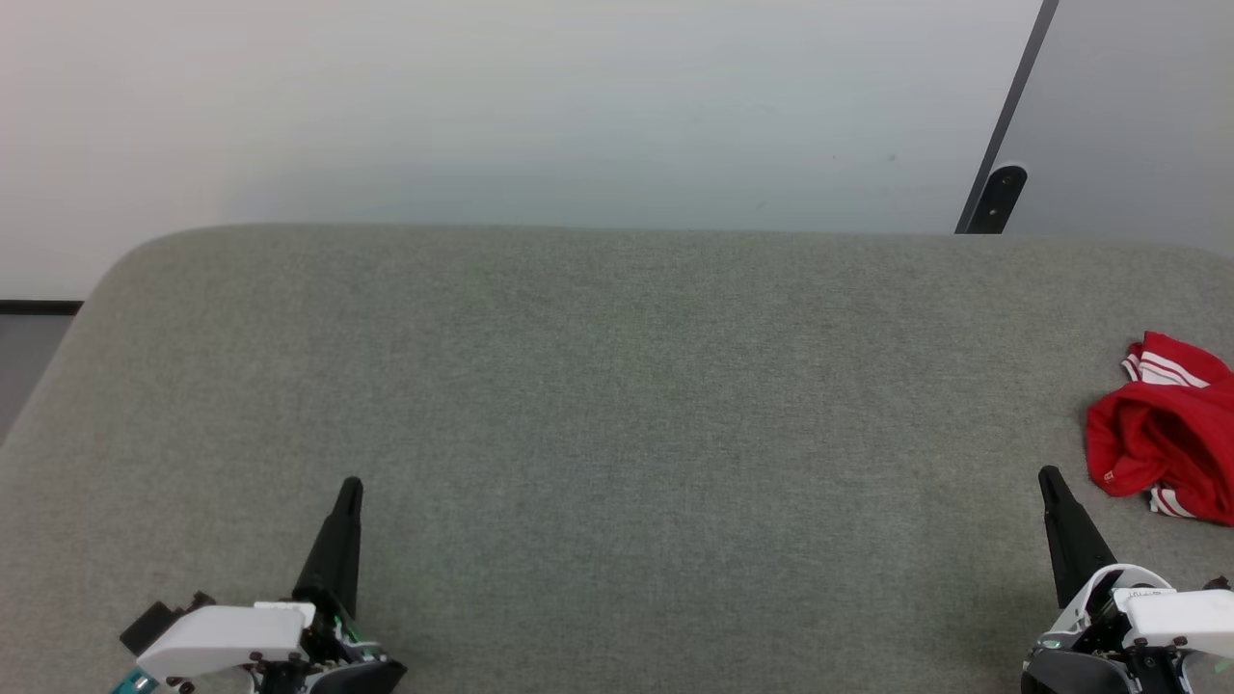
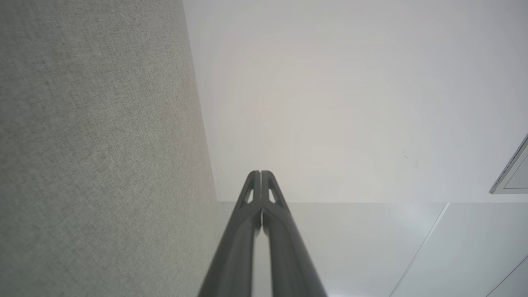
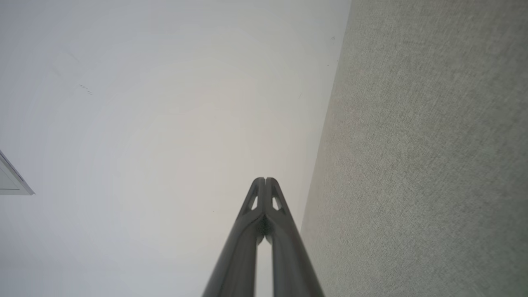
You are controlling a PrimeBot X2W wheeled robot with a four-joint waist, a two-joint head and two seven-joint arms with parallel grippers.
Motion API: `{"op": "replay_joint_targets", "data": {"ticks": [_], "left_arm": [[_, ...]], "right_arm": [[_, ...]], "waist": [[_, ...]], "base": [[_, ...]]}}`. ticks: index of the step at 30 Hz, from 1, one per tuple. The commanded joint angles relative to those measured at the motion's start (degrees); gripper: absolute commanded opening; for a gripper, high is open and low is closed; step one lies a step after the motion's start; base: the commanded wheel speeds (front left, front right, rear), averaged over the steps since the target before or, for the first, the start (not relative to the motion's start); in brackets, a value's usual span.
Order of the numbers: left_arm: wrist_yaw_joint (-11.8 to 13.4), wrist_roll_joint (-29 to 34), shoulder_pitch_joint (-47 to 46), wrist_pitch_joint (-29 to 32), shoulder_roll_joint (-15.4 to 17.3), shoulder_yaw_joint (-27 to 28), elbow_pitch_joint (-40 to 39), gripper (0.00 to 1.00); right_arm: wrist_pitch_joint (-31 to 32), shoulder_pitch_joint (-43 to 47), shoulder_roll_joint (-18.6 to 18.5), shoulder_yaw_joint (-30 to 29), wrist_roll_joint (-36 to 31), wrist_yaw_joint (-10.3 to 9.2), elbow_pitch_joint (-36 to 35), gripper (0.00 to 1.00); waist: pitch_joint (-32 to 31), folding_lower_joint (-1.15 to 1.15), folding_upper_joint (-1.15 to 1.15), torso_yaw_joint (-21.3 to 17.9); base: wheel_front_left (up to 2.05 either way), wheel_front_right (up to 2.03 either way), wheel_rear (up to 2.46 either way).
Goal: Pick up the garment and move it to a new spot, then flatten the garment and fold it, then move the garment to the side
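My head view is showing the garment [image 1: 1166, 434] bunched at three o'clock, lettering unreadable. Wrist views are showing left gripper [image 2: 260, 173], right gripper [image 3: 265, 180] pinched together.

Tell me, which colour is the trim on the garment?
Red and white stripes on the garment, clearest in the head view.

Plain lab; grey fabric table [image 1: 617, 386], blank wall [image 1: 482, 96]

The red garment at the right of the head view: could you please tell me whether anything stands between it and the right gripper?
Nothing visible does. The garment lies crumpled near the right edge of the grey surface, and just bare fabric separates it from the right gripper, which is shut and empty.
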Motion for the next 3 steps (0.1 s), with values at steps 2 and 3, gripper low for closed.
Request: {"op": "replay_joint_targets", "data": {"ticks": [2, 3], "left_arm": [[-0.2, -0.2, -0.5, 0.1, -0.1, 0.2, 0.0, 0.0], [-0.2, -0.2, -0.5, 0.1, -0.1, 0.2, 0.0, 0.0]], "right_arm": [[0.1, -0.1, 0.2, 0.0, 0.2, -0.04, -0.2, 0.0], [0.1, -0.1, 0.2, 0.0, 0.2, -0.04, -0.2, 0.0]], "waist": [[0.0, 0.0, 0.0, 0.0], [0.0, 0.0, 0.0, 0.0]], "base": [[0.0, 0.0, 0.0], [0.0, 0.0, 0.0]]}}
